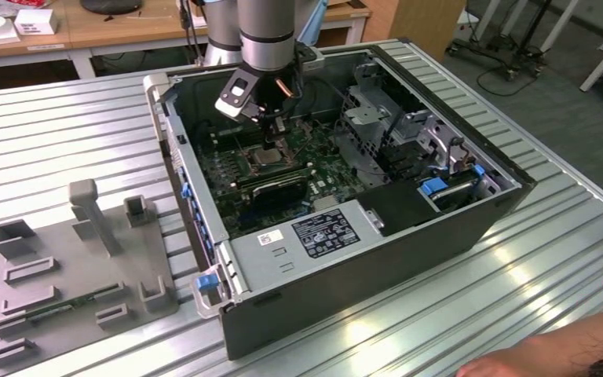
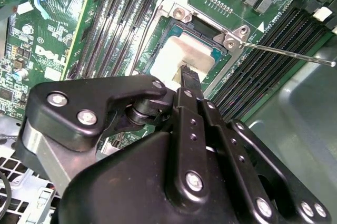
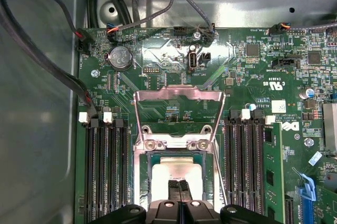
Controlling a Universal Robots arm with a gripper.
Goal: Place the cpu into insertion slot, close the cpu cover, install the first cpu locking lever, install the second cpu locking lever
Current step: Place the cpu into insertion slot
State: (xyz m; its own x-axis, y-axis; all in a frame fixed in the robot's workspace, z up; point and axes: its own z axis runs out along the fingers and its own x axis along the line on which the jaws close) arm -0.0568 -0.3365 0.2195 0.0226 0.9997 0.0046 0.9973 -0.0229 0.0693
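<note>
Gripper (image 3: 177,183) closed tight, tips resting on pale square cpu (image 3: 176,168), in black-framed insertion slot (image 3: 146,181), silvery cpu cover (image 3: 177,95) open

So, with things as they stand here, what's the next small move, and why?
Probably lift the tool straight up: the pale square metal chip already lies flat in the black-framed socket, and the silvery cut-out cover frame is open, its swing blocked by the tool.

Near part of the cpu (image 2: 176,55) hidden behind the gripper (image 2: 188,74) in the second wrist view, insertion slot (image 2: 205,30) rim beneath the gripper body likewise covered, fingertip contact with the cpu impossible to judge, a person (image 1: 558,357) well away from the gripper cropped by the exterior view's edge
</note>
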